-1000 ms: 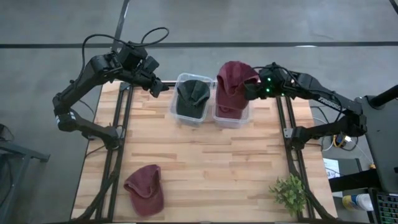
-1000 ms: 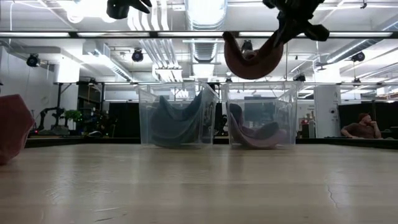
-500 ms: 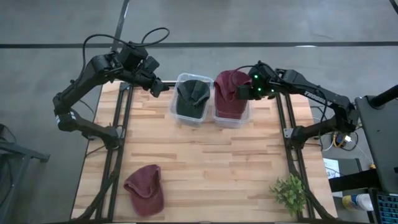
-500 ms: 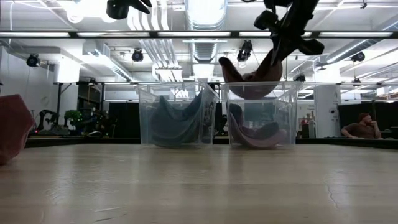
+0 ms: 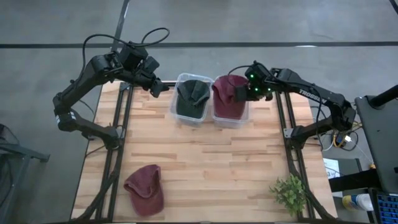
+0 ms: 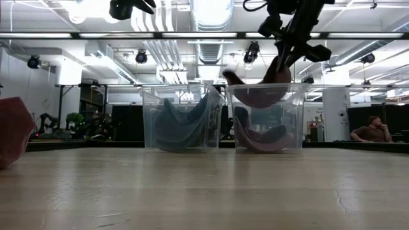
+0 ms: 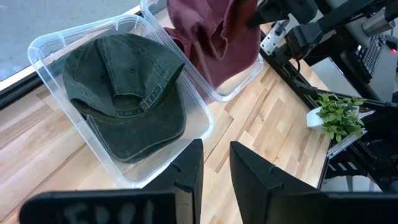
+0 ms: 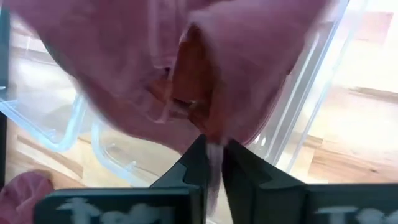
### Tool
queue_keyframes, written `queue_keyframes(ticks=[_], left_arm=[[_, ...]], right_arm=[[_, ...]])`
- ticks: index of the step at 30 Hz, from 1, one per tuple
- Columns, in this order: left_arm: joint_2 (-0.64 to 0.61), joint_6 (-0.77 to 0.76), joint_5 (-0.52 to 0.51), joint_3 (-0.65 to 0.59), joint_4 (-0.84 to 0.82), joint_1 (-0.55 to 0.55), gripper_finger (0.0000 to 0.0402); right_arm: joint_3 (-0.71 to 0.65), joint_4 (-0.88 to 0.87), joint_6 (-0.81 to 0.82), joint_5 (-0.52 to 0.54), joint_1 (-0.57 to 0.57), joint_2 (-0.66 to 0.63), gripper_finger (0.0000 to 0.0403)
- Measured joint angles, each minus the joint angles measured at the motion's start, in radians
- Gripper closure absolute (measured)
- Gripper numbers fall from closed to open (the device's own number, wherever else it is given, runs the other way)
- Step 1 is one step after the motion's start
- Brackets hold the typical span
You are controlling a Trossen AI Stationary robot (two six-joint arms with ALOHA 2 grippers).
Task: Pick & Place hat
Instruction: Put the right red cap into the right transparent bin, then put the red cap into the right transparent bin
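A maroon hat (image 5: 225,93) (image 6: 259,96) hangs from my right gripper (image 5: 239,92) (image 8: 214,155), which is shut on it over the right clear bin (image 5: 233,123) (image 6: 291,121). The hat's lower part is below the bin's rim, above another maroon hat (image 6: 259,137) lying on the bin's floor. A green hat (image 5: 191,96) (image 7: 124,93) lies in the left clear bin (image 5: 180,118). My left gripper (image 5: 158,87) (image 7: 216,165) hovers open, high beside the left bin's left side, touching nothing. My right gripper pinches a fold of the maroon hat's cloth (image 8: 214,142) between its two fingers, coming from above and from the table's right. The hat hangs slack below the fingers (image 6: 281,61), lifted clear, with its lower part inside the right bin's walls.
A third maroon hat (image 5: 144,188) (image 6: 13,131) lies on the table near its near left corner. A small green plant (image 5: 289,193) stands at the near right corner. Bare wooden tabletop (image 5: 205,162) stretches between the bins and the near edge.
My right gripper has moved down and toward the table's left, staying shut on the maroon hat. The hat, which hung wholly above the right bin's rim, has sunk so that its lower part is inside the bin.
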Motion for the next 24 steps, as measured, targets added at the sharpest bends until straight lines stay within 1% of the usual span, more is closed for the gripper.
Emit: queue_keyframes(ticks=[9, 13, 17, 20, 24], left_arm=[[0.0, 0.0, 0.0, 0.0, 0.0, 0.0, 0.033], [0.0, 0.0, 0.0, 0.0, 0.0, 0.0, 0.033], [0.0, 0.001, 0.0, 0.0, 0.0, 0.0, 0.033], [0.0, 0.002, 0.0, 0.0, 0.0, 0.0, 0.033], [0.0, 0.002, 0.001, 0.0, -0.005, 0.0, 0.033]], right_arm=[[0.0, -0.004, -0.006, 0.0, 0.0, -0.006, 0.0252], [0.022, -0.003, -0.006, 0.0, 0.0, -0.011, 0.0213], [0.065, -0.002, -0.01, 0.0, -0.002, -0.022, 0.0195], [0.106, 0.002, -0.023, 0.0, -0.001, -0.024, 0.0193], [0.139, 0.033, -0.034, 0.0, 0.037, -0.022, 0.0193]])
